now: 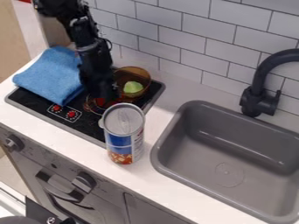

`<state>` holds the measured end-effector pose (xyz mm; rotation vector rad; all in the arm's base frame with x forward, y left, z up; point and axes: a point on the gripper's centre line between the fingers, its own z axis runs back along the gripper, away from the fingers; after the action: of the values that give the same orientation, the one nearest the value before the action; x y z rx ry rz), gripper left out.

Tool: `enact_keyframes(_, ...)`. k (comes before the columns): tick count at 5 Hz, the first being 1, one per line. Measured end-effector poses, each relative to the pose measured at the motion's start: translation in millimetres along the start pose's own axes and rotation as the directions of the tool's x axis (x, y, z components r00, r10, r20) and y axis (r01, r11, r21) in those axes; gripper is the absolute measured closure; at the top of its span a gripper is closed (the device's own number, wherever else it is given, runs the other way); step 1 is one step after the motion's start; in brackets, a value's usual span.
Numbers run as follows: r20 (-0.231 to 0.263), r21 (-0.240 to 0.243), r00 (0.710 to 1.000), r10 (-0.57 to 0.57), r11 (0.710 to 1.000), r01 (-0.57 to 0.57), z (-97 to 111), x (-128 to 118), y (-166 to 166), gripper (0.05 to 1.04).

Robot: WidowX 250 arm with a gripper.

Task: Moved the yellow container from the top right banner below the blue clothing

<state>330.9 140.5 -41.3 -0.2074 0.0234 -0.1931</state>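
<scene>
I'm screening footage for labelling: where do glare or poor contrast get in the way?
In the camera view, pale glare on the can's lid; soft sheen inside the grey sink; the black gripper blending into the black stovetop, its outline hard to separate.

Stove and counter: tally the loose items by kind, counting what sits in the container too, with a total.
Blue cloth: 1
Yellow container: 1
Green item in the container: 1
Can: 1
Total: 4
</scene>
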Motion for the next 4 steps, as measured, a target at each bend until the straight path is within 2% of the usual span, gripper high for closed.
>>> enact_keyframes(1,0.023,0.022,1.000,-0.008,1.000,0.008,-7,5,-3,0.123)
enact_keyframes(2,0.032,0.020,0.999,-0.007,1.000,0.006,-10,7,-2,0.261)
enact_keyframes(3,0.009,0.046,1.000,-0.015,0.999,0.015,-16,4,-6,0.549)
enact_keyframes(4,0.030,0.078,1.000,-0.003,0.997,0.000,-18,3,-4,0.705)
